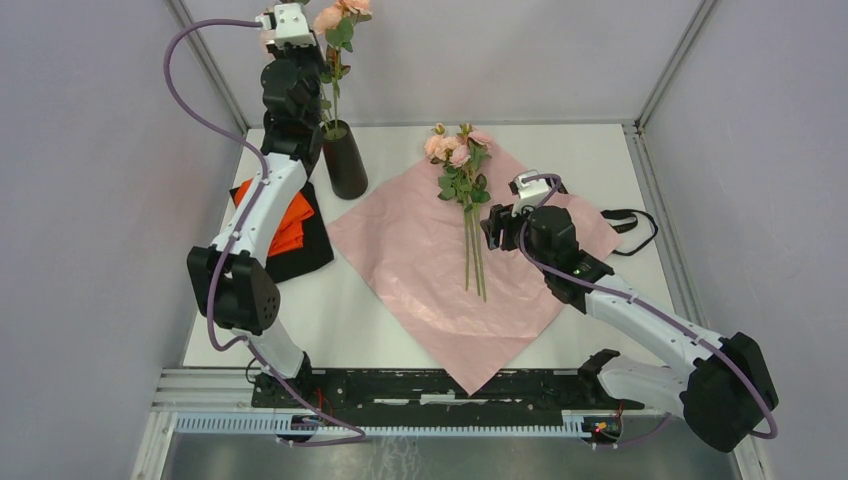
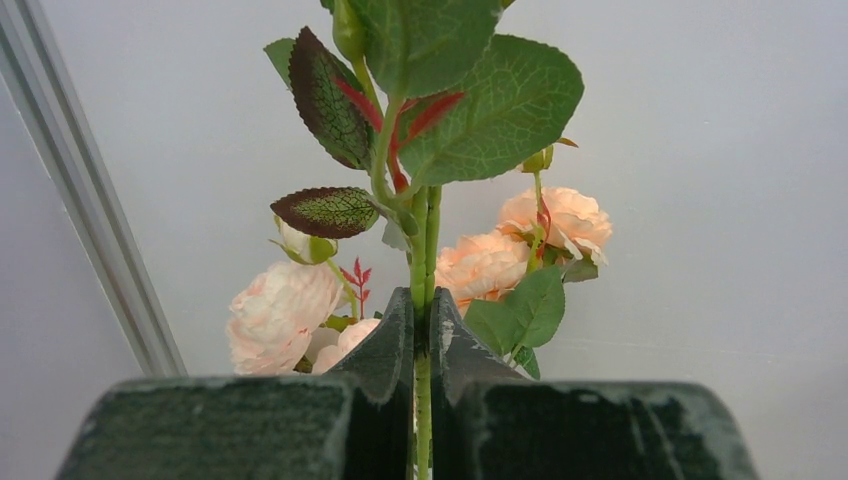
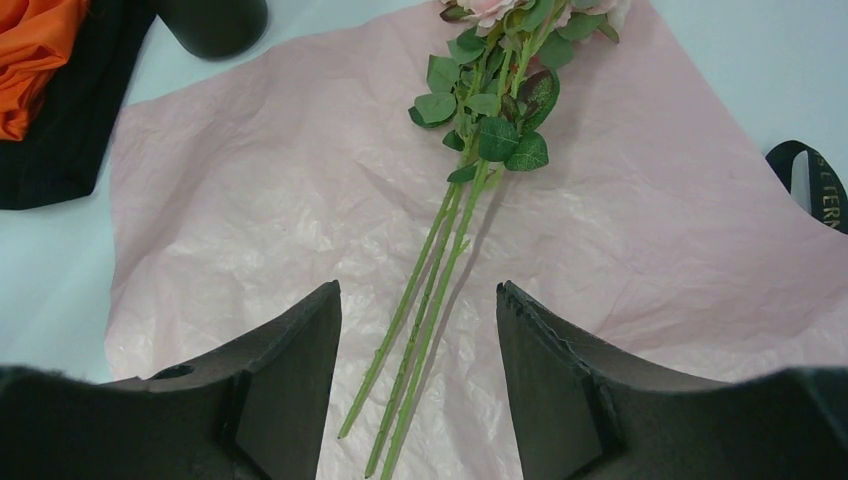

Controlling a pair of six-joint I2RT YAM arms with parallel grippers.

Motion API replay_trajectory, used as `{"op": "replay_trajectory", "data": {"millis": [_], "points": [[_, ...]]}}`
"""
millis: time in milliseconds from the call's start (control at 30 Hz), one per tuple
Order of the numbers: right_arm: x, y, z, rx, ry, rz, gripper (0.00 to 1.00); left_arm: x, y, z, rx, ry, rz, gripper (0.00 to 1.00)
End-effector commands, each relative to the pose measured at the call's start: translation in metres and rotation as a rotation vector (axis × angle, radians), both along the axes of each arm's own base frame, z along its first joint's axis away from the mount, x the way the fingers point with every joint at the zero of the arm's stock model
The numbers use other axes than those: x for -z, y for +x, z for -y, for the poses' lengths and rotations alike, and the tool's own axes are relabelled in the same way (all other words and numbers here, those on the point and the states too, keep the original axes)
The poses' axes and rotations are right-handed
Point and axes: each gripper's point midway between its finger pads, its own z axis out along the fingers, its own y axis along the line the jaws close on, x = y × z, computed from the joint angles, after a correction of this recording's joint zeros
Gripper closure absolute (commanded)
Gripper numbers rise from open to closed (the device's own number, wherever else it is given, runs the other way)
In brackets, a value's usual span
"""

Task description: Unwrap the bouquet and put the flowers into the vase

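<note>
Seating a flower, by the look of it.
- Pinching a green stem in the left tool, jaws shut tight on it, with peach and pink blooms just past the fingertips.
- Holding it high above the vase at the far left of the tabletop, with the lower end dropping straight to the mouth. Not seeing how deep it sits inside.
- Judging the good way on: lowering plumb, watching leaves against the rim, letting go only once the stem is bearing on the bottom, and avoiding any sideways pull on a tall, narrow vase.

Right side, getting set for the next pick.
- Hovering the right tool with jaws wide apart and nothing between them.
- Finding the loose stems directly ahead on the spread pink paper, lined up with the gap, blooms pointing away.
- Judging a grasp low on the bare stems as cleaner than one among the leaves, while minding not to pinch paper with them.
- Noting the ribbon lying off the paper at the right edge.
</note>
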Motion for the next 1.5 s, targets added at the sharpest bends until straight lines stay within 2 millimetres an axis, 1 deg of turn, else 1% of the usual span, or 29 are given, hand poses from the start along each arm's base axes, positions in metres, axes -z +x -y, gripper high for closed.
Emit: {"op": "replay_trajectory", "data": {"millis": [0,133,300,367,500,533,567,600,633,667,700,733,767,900,967,1000,1033,1133,1233,1333,1467], "points": [[-0.005,0.005,-0.001,0.002,0.014,0.024,0.36,0.004,-0.001,-0.001,0.005,-0.025,0.02,0.98],[-0.003,0.005,0.0,0.006,0.006,0.02,0.36,0.019,0.001,0.0,0.01,-0.039,-0.003,0.98],[0.003,0.005,0.0,0.006,0.001,0.006,0.36,0.024,-0.001,0.0,0.009,-0.043,-0.015,0.98],[0.006,0.004,0.0,0.003,0.002,0.001,0.36,0.029,-0.001,-0.001,0.003,-0.045,-0.024,0.98],[0.009,0.003,0.0,-0.001,0.001,-0.007,0.36,0.048,0.003,-0.006,-0.029,-0.057,-0.054,0.97],[0.009,0.002,0.0,-0.001,-0.001,-0.008,0.36,0.054,0.005,-0.006,-0.033,-0.059,-0.064,0.93],[0.009,0.002,0.0,-0.002,-0.001,-0.008,0.36,0.06,0.008,-0.007,-0.034,-0.059,-0.075,0.87],[0.01,0.002,0.001,0.0,-0.003,-0.009,0.36,0.065,0.01,-0.006,-0.034,-0.059,-0.087,0.77],[0.01,0.003,0.001,0.001,-0.002,-0.008,0.36,0.068,0.012,-0.005,-0.033,-0.061,-0.094,0.65],[0.01,0.003,0.001,0.001,-0.003,-0.011,0.36,0.072,0.014,-0.005,-0.034,-0.064,-0.102,0.49],[0.011,0.003,0.001,0.002,-0.005,-0.011,0.36,0.074,0.015,-0.004,-0.033,-0.066,-0.106,0.44],[0.011,0.003,0.0,0.001,-0.005,-0.013,0.36,0.075,0.016,-0.004,-0.031,-0.07,-0.108,0.33],[0.012,0.003,0.0,-0.001,-0.006,-0.014,0.36,0.076,0.016,-0.004,-0.03,-0.072,-0.11,0.28],[0.016,0.004,0.001,0.007,-0.014,-0.02,0.36,0.08,0.014,-0.006,-0.04,-0.071,-0.137,0.22],[0.02,0.007,0.003,0.023,-0.022,-0.023,0.36,0.084,0.012,-0.01,-0.062,-0.075,-0.165,0.15],[0.021,0.009,0.003,0.026,-0.025,-0.026,0.36,0.087,0.01,-0.011,-0.069,-0.075,-0.185,0.13],[0.024,0.011,0.002,0.026,-0.028,-0.033,0.36,0.092,0.009,-0.012,-0.073,-0.08,-0.208,0.08],[0.027,0.018,-0.002,0.034,-0.021,-0.041,0.36,0.112,0.006,-0.009,-0.057,-0.103,-0.286,0.0],[0.03,0.026,-0.004,0.047,-0.021,-0.047,0.36,0.134,0.0,-0.007,-0.043,-0.123,-0.34,0.0],[0.037,0.036,-0.005,0.07,-0.035,-0.059,0.36,0.143,-0.009,-0.004,-0.023,-0.148,-0.353,0.0],[0.061,0.05,-0.003,0.101,-0.068,-0.106,0.37,0.156,-0.023,-0.001,0.002,-0.176,-0.377,0.0]]}}
